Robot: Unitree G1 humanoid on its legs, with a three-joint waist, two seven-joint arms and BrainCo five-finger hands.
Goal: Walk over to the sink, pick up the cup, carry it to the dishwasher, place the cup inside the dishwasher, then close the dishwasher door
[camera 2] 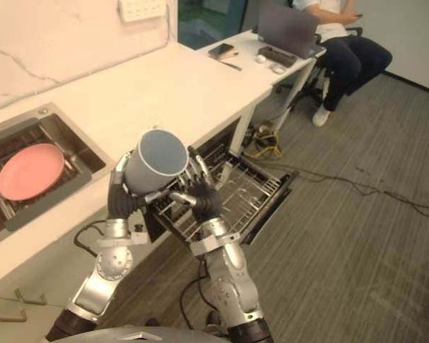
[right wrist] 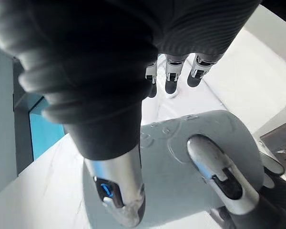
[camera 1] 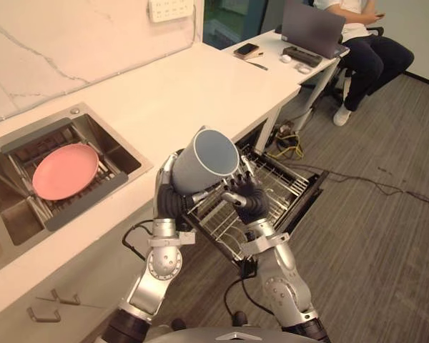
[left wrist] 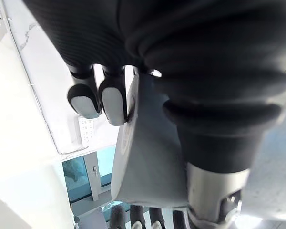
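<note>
My left hand (camera 1: 169,193) holds a grey-blue cup (camera 1: 209,160) in the air, tilted so that its open mouth faces up toward me. In the left wrist view the fingers (left wrist: 84,100) curl round the cup's wall (left wrist: 148,162). My right hand (camera 1: 246,200) stands close beside the cup on its right, fingers (right wrist: 172,80) straight and spread, the thumb near the cup's side (right wrist: 195,176). Just below and to the right of both hands is the dishwasher, its wire rack (camera 1: 286,182) pulled out from under the counter and its door open.
The steel sink (camera 1: 123,154) at the left holds a pink plate (camera 1: 64,170). The white counter (camera 1: 186,93) runs back to a desk with a phone (camera 1: 247,50) and a laptop (camera 1: 311,25), where a person (camera 1: 365,43) sits. Cables (camera 1: 372,182) cross the carpet.
</note>
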